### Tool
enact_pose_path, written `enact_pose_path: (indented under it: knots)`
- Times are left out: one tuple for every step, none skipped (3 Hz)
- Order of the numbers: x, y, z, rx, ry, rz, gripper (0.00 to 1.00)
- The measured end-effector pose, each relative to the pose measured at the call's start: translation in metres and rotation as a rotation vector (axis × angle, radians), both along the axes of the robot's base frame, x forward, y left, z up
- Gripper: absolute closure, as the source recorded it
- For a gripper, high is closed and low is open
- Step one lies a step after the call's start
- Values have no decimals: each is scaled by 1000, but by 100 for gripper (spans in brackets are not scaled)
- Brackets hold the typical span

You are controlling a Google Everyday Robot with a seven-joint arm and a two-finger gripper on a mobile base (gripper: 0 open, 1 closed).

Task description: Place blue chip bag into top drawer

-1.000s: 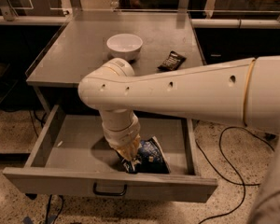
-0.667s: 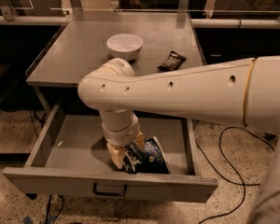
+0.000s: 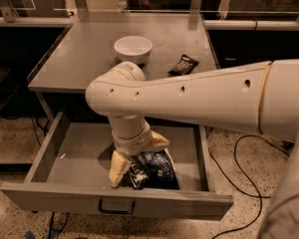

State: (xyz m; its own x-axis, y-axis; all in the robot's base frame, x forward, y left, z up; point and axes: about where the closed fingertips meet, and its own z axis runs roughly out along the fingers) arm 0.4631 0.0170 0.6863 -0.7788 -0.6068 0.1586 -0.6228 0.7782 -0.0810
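The top drawer (image 3: 74, 161) is pulled open below the table, its flat front panel and small dark handle (image 3: 116, 209) nearest the camera. The blue chip bag (image 3: 157, 171) lies on the drawer floor at the front, right of centre. My gripper (image 3: 139, 161) hangs down into the drawer right over the bag's left side. It is open, with one pale finger (image 3: 118, 168) left of the bag and the other (image 3: 158, 141) behind it. My big white arm crosses the view from the right.
A white bowl (image 3: 133, 48) and a small black-brown bar packet (image 3: 183, 64) sit on the grey table top (image 3: 84, 54) behind the drawer. A black cable (image 3: 239, 156) loops on the speckled floor at the right.
The fingers have spread apart and let go of the blue chip bag, which now lies on the drawer floor. The wrist has risen slightly.
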Motion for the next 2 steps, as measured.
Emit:
enact_pose_path:
  knots:
    - [0,0,0,0,0,0,0]
    - [-1,-7,7,-6,-26,-32,0]
